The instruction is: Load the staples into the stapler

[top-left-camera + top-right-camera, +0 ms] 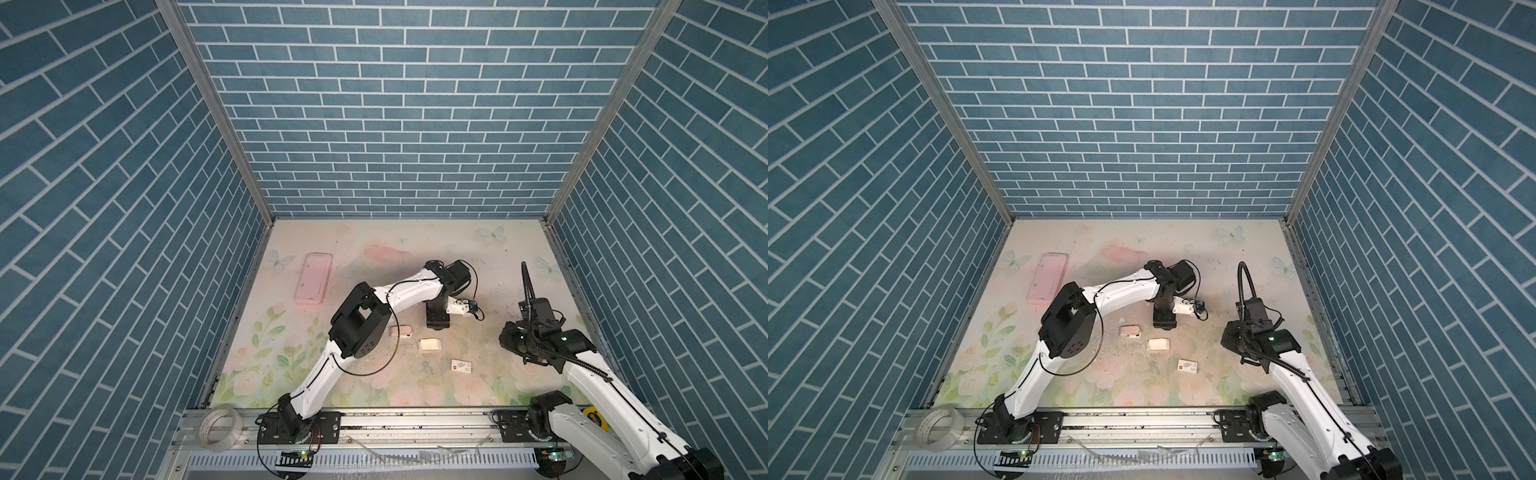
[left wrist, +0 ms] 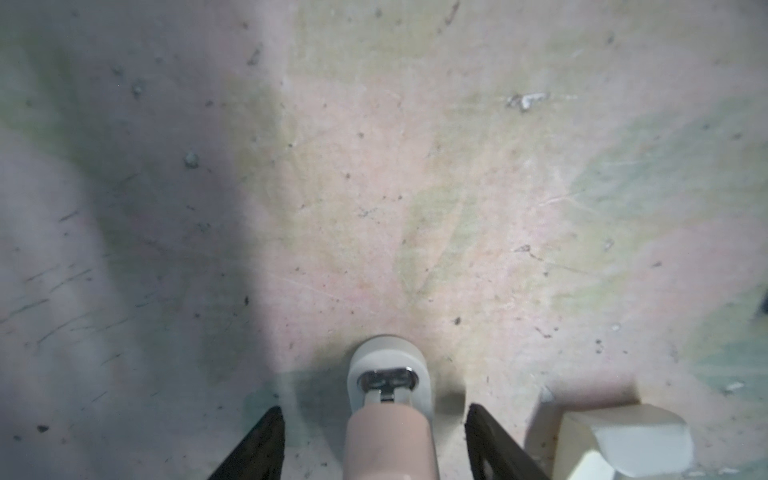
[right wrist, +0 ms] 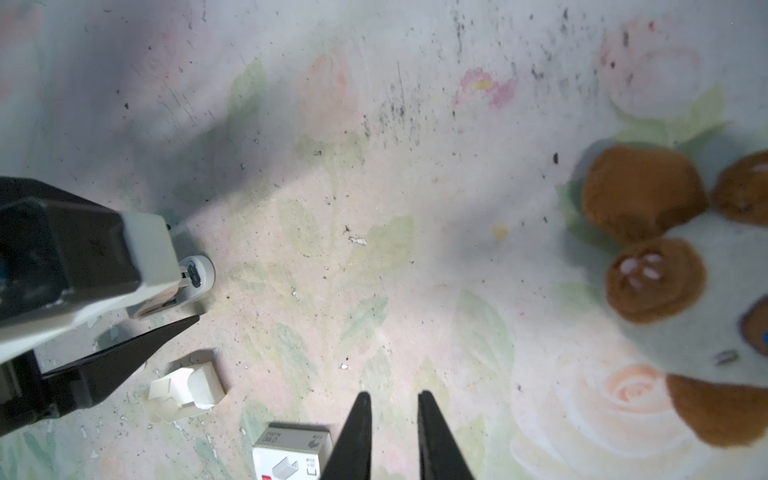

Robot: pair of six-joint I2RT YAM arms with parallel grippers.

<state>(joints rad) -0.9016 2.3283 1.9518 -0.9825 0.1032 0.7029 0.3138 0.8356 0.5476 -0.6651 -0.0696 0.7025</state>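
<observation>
**a:** the left gripper (image 2: 374, 409) is hanging open over the stapler (image 2: 390, 440). its jaws are standing either side of the pink body with a gap on both sides, so it's gripping nothing. the right gripper (image 3: 390, 395) is sitting only a crack open, with nothing between its fingers.

**b:** so is it loaded or what?

**a:** honestly i'm not seeing that. the stapler is lying flat on the table (image 2: 374, 166) with its top looking shut, and the magazine isn't showing. neither gripper is carrying a strip. i'm guessing loading is either finished or not started, can't tell which.

**b:** and the staples?

**a:** their cream tray (image 1: 430, 345) is sitting just right of the stapler and a bit nearer, not touching it, close beside the left gripper. i'm not making out the staples themselves in it. the white card sleeve (image 1: 461, 365) is lying further right and nearer, between the tray and the right gripper.
</observation>
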